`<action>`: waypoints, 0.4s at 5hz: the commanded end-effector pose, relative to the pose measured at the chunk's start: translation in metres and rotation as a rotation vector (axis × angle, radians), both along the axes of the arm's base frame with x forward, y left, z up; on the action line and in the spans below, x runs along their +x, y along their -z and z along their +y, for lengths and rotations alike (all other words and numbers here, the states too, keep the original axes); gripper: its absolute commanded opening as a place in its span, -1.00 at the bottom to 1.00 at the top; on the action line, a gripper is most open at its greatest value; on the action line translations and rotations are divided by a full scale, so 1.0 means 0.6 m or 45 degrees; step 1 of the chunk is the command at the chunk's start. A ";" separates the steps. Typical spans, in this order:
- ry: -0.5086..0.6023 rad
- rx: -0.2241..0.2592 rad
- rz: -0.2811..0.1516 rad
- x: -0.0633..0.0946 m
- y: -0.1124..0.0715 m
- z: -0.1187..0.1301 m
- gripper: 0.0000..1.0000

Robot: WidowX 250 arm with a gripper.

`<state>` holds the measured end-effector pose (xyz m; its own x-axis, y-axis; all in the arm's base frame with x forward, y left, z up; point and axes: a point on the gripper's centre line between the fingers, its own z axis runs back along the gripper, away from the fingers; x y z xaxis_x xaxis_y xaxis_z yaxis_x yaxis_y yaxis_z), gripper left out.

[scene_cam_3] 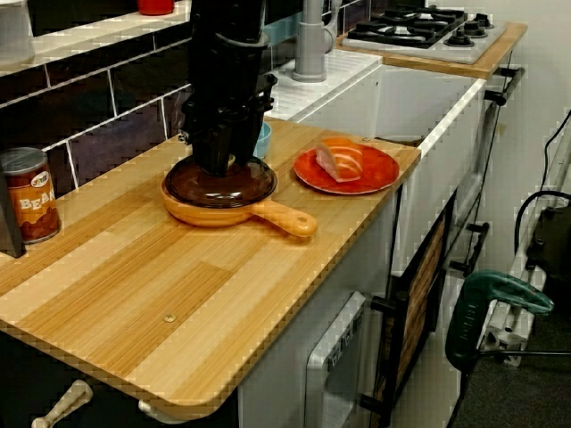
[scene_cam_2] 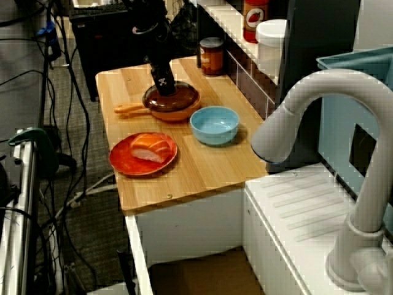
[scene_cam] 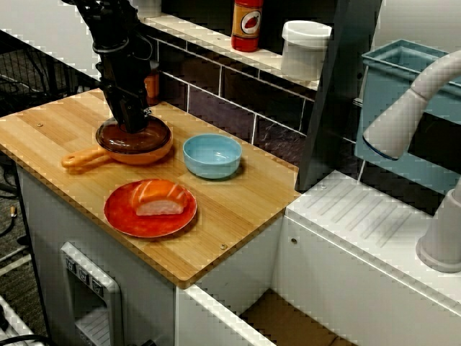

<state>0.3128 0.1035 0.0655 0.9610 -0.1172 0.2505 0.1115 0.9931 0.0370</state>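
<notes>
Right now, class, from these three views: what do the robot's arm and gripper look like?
The arm is all black, built of chunky stacked segments with ringed joints. The gripper is black too and narrower than the arm. The view from the side shows small white marks on it.

In the view facing the tiled wall, the pan [scene_cam: 148,153] sits at the back left of the table [scene_cam: 238,209], with its handle pointing left. A lid [scene_cam: 155,135] lies on the pan, and the claw [scene_cam: 135,122] is down on the lid's middle. The bowl [scene_cam: 212,155] lies just right of the pan, not touching it. The plate [scene_cam: 122,215] lies in front of both, with a piece of salmon sushi [scene_cam: 160,200] on it. A can [scene_cam_3: 28,194] stands behind the pan by the wall. On the ledge [scene_cam: 209,40] above stand a bottle [scene_cam: 247,24] and, to its right, a tub [scene_cam: 305,49]. The sink unit [scene_cam: 360,216] adjoins the table's right end.
</notes>
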 end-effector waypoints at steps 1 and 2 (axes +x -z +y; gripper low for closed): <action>-0.041 -0.042 -0.055 0.006 -0.064 0.037 -1.00; -0.137 -0.001 -0.141 -0.002 -0.092 0.057 -1.00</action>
<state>0.3104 0.1340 0.1004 0.9537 -0.0171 0.3003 0.0149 0.9998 0.0095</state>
